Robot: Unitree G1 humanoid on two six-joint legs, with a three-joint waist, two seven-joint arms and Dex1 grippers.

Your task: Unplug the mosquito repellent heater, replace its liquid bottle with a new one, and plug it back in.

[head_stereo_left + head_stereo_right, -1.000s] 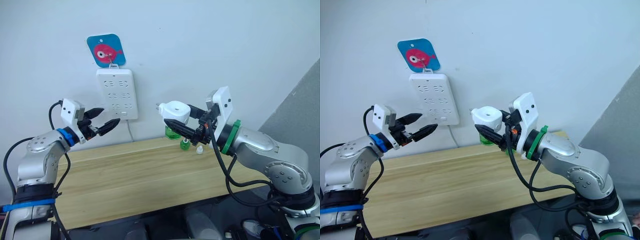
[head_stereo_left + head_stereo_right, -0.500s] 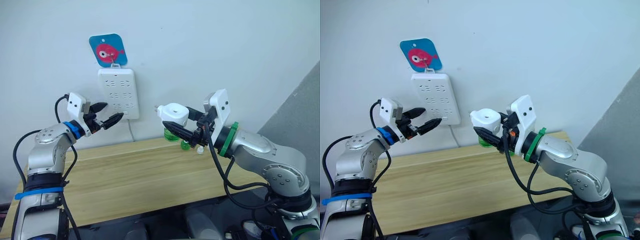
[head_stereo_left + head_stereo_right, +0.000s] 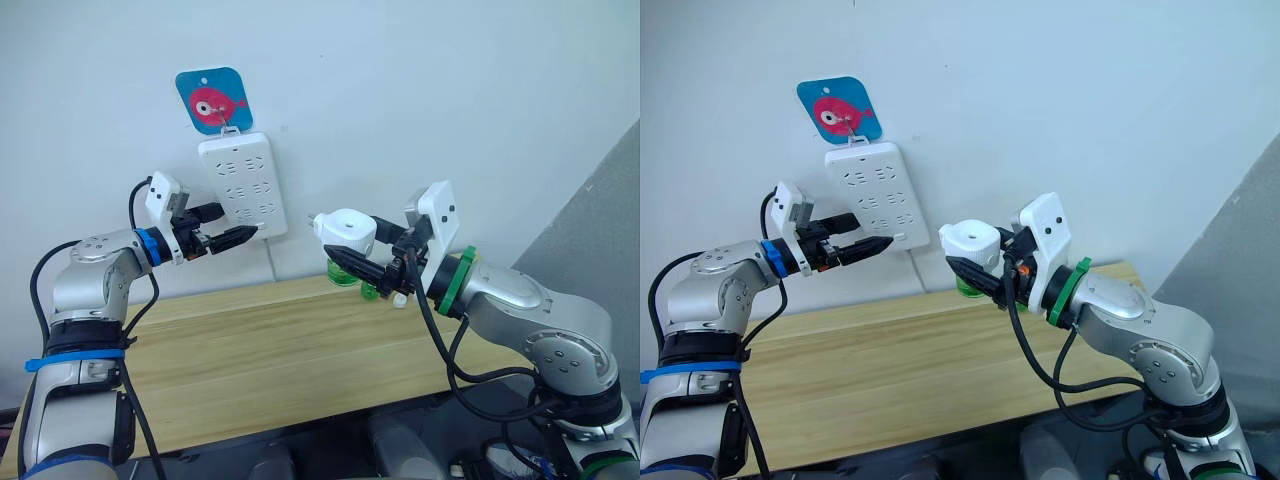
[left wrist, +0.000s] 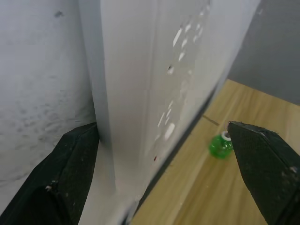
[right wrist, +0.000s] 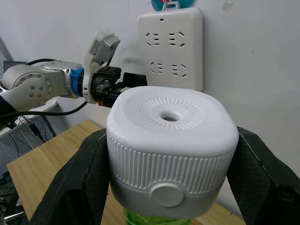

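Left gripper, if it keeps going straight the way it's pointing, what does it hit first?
Probably the power strip: the left gripper straddles its lower edge, so the wall behind would follow.

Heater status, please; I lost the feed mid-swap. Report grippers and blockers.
Right gripper shut on the heater, green bottle fitted beneath. Left gripper open, straddling the power strip's lower edge. Spare green bottle on the table; path unobstructed.

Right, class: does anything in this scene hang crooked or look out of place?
Yes. The power strip on the wall hangs tilted, its lower end swung toward the right, with the left gripper open around that end. A small green bottle also lies on the table.
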